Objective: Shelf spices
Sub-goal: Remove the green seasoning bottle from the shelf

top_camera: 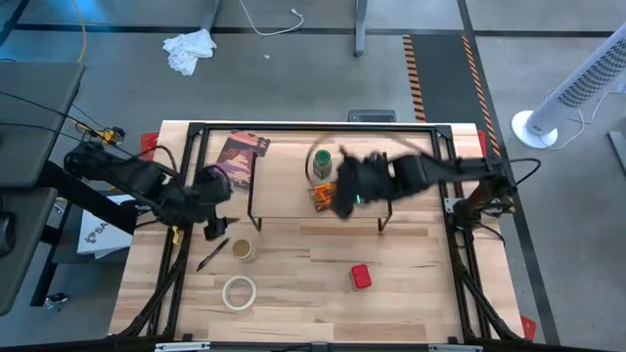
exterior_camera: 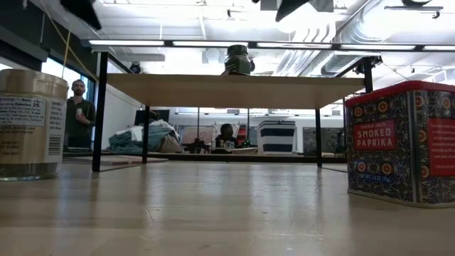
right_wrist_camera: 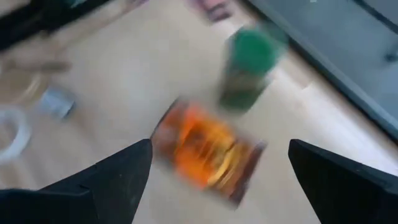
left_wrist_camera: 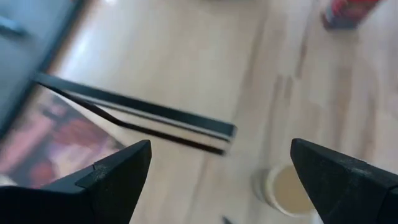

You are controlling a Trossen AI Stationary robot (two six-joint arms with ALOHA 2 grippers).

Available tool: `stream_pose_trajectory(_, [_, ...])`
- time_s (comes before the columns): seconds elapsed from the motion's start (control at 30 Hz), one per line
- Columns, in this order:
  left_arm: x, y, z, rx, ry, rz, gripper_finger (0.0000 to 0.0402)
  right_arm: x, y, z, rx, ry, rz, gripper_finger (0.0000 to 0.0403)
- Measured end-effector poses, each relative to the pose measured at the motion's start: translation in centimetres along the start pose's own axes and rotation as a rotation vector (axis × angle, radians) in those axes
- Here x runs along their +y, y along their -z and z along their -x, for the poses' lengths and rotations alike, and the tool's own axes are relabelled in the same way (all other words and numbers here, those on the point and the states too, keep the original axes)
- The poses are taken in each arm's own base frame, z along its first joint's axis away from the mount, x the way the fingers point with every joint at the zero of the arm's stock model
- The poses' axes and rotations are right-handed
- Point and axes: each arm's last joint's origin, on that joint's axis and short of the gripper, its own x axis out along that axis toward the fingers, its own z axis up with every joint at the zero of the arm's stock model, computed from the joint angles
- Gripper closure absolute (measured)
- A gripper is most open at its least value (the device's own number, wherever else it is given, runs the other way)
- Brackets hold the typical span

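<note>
The shelf [top_camera: 293,200] stands across the middle of the table, its wooden top on thin black legs. On its top stand the green-lidded jar [top_camera: 321,162] and, lying flat, the orange packet [top_camera: 322,198]. My right gripper [top_camera: 344,205] hovers open above the packet [right_wrist_camera: 205,149], with the jar [right_wrist_camera: 249,62] just beyond. The tan-lidded jar [top_camera: 244,250] and the red tin [top_camera: 361,277] stand on the table nearer the front. My left gripper [top_camera: 217,229] hangs open over the table at the shelf's left end, above and short of the tan-lidded jar [left_wrist_camera: 289,190].
A white tape roll [top_camera: 239,292] lies near the front edge, with a pen [top_camera: 212,256] beside the tan-lidded jar. A dark maroon packet [top_camera: 238,159] lies at the back left. The table's black frame [top_camera: 313,127] runs along its far edge and sides.
</note>
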Motion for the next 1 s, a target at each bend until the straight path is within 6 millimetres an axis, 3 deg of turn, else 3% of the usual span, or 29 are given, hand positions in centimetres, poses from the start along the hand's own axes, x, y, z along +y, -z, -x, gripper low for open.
stream_pose_trajectory(0.17, [1.1, -1.1, 1.3, -0.056, -0.071, 0.016, 0.0021, -4.1, -3.8, -2.8, 0.004, -0.050, -0.095, 0.0029])
stream_pose_trajectory(0.33, [1.4, -1.2, 1.2, -0.030, -0.061, 0.035, 0.0021, -5.2, -5.3, -5.1, -0.005, -0.083, -0.117, 0.0029])
stream_pose_trajectory(0.57, [1.7, -1.2, 1.0, -0.008, -0.067, 0.052, 0.0021, -4.0, -5.1, -8.3, 0.065, -0.107, -0.061, 0.0029])
stream_pose_trajectory(0.9, [2.2, -1.3, 0.9, -0.001, -0.090, 0.076, 0.0021, -2.2, -3.7, -11.5, 0.120, 0.022, 0.038, 0.0030])
stream_pose_trajectory(1.0, [2.2, -1.3, 0.9, 0.000, -0.090, 0.076, 0.0021, -1.9, -3.5, -12.0, 0.120, 0.054, 0.035, 0.0053])
